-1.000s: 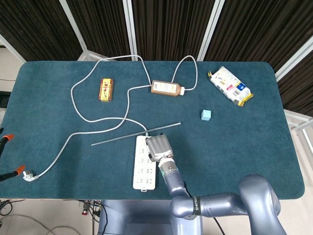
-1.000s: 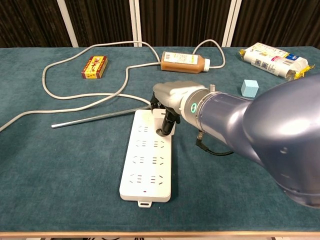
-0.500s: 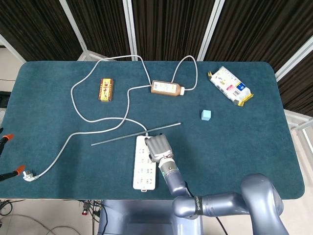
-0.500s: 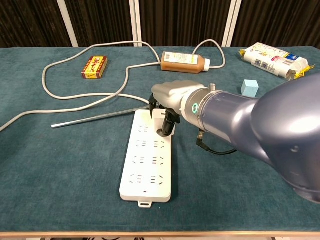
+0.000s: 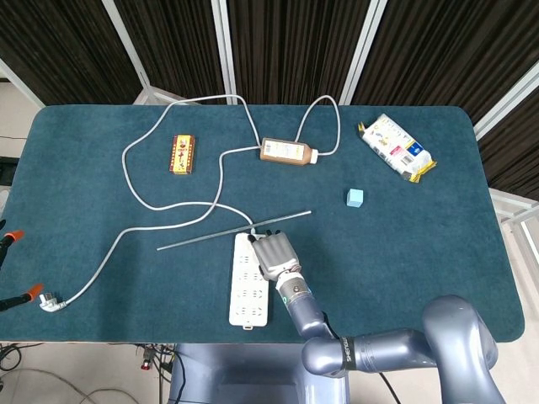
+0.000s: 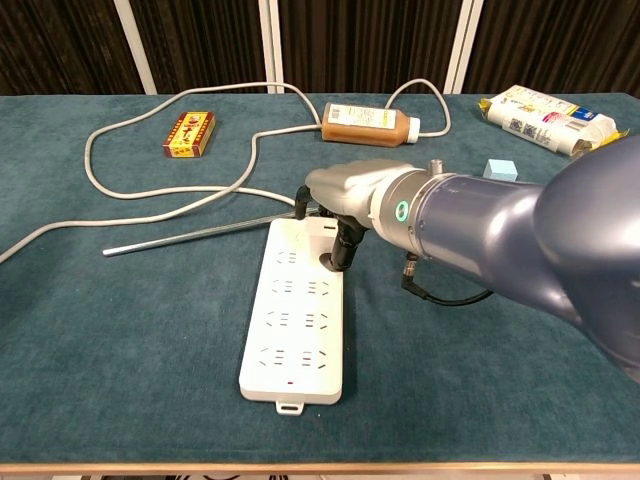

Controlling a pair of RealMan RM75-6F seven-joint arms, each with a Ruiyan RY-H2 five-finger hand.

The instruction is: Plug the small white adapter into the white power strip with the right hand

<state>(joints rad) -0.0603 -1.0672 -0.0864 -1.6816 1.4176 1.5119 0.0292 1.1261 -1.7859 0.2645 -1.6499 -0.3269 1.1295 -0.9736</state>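
The white power strip (image 5: 249, 290) lies lengthwise near the table's front edge, and its far end is under my right hand (image 5: 274, 252). In the chest view the right hand (image 6: 355, 195) curls down over the strip (image 6: 295, 330), with its dark fingertips (image 6: 345, 250) touching the top right sockets. A small white block, the adapter (image 6: 323, 233), shows between the fingers, standing on the strip's far end. Whether its pins are seated is hidden. My left hand shows only at the left edge of the head view.
A thin metal rod (image 5: 234, 230) lies slanted just beyond the strip. The strip's grey cord (image 5: 126, 160) loops over the left half to a plug (image 5: 50, 300). A brown bottle (image 5: 286, 151), red-yellow box (image 5: 183, 154), blue cube (image 5: 354, 198) and snack packet (image 5: 396, 147) lie farther back.
My right forearm has swung slightly rightward and now covers more of the blue cube in the chest view. The hand stays on the strip's far end, its fingers a bit more open.
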